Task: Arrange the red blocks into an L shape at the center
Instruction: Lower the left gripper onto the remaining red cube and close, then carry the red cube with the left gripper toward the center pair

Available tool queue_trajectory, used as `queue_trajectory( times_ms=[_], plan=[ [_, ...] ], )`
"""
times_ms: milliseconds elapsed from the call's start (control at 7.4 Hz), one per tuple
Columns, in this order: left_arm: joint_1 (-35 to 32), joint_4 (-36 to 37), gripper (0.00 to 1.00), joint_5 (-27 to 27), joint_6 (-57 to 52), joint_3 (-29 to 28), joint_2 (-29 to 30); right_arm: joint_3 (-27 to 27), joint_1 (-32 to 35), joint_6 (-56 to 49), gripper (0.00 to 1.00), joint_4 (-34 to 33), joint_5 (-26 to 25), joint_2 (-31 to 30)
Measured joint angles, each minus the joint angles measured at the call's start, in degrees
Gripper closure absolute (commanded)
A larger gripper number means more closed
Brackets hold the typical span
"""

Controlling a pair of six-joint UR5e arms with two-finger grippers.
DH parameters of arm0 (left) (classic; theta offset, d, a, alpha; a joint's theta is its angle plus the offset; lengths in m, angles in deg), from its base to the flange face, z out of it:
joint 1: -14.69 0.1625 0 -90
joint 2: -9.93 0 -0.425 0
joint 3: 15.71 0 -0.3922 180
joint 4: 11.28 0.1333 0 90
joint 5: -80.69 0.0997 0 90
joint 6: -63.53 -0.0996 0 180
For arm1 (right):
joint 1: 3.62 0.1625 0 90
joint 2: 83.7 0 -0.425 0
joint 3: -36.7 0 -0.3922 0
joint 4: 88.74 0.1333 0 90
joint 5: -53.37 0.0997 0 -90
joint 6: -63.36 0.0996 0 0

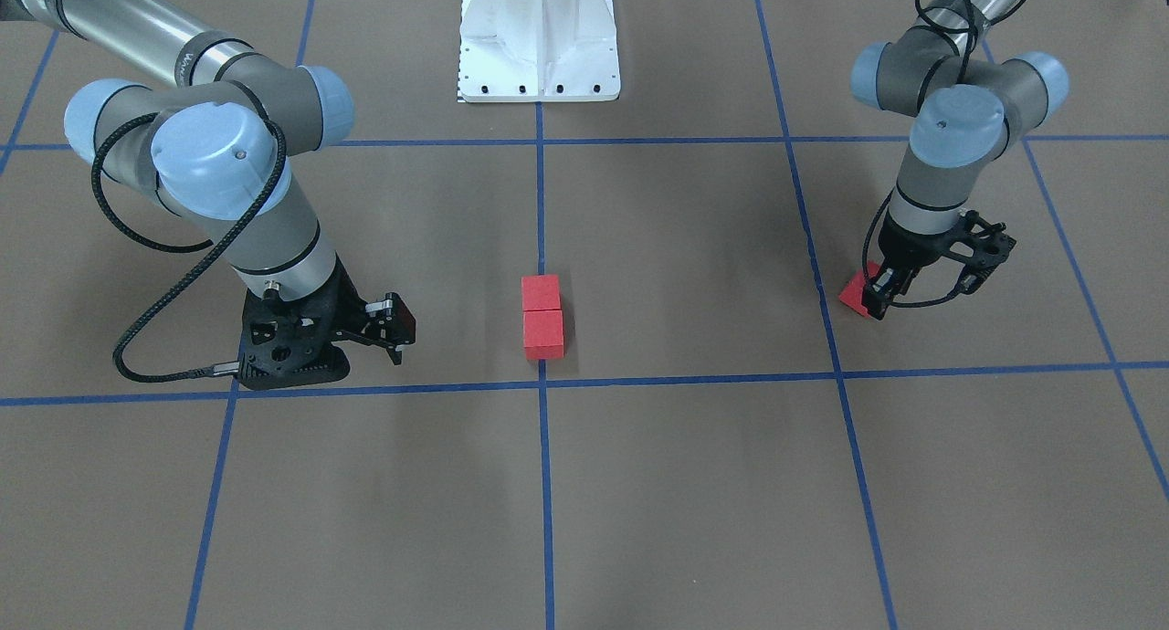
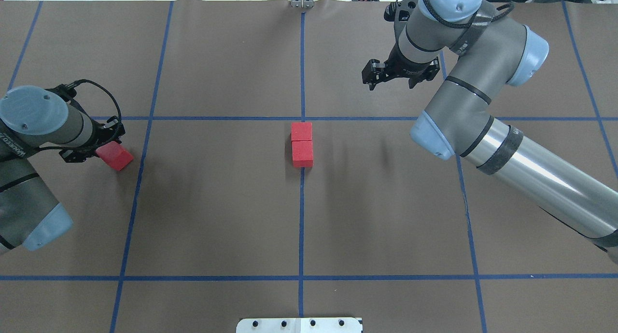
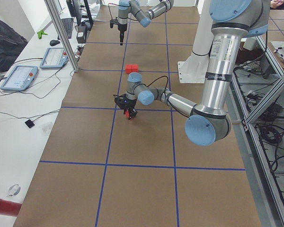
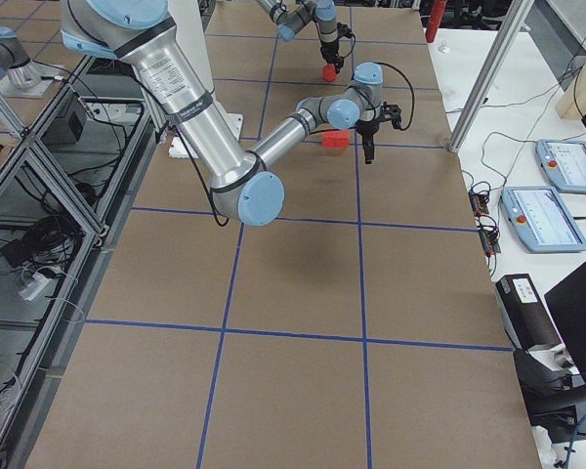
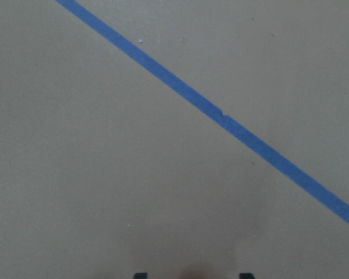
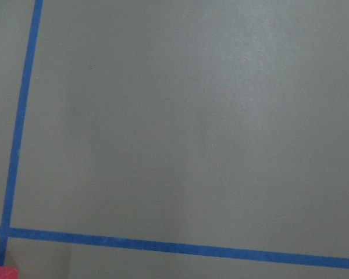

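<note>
**Location.** Two red blocks (image 2: 302, 152) rest face to face in a straight row on the tabletop (image 2: 217, 202). They lie over the blue tape line, just on the robot's side of the center (image 2: 302, 118). The third red block (image 2: 115, 156) is well apart, at the tip of the left arm (image 2: 29, 125).

**Jaws.** The left arm's jaws appear closed on the third red block, which sits skewed to the grid. Whether it is lifted cannot be determined. The right arm's (image 2: 483, 96) jaws stand open and empty beyond the center.

**Handling.** The blocks are probably light and rigid, with matte, non-slip faces. Grip two opposite flat faces squarely, since a corner grip would likely twist the block. The centre pair is loose and likely slides if nudged.
</note>
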Motion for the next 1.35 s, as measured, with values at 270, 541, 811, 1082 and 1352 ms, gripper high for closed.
queue_trajectory(
  times_ms=[270,541,811,1082,1352],
  plan=[
    [-0.39,4.14,1.00,-0.08,0.35,0.94,2.34,0.23,0.00,0.00,0.01,-0.04,0.02,0.04],
    [-0.91,14.33,1.00,-0.12,0.51,0.86,9.80,0.59,0.08,0.02,0.01,-0.26,0.34,0.05],
    [-0.98,23.73,1.00,-0.23,3.65,0.44,17.55,0.48,1.27,-0.08,0.01,-0.86,1.37,-1.36],
    [-0.84,28.92,1.00,-1.36,11.73,-2.77,24.78,0.57,3.39,-2.14,0.01,-0.76,1.77,-3.67],
    [-0.64,32.09,1.00,-3.73,20.99,-13.26,36.19,0.68,4.38,-5.82,0.01,-0.73,1.84,-5.01]
  ],
)
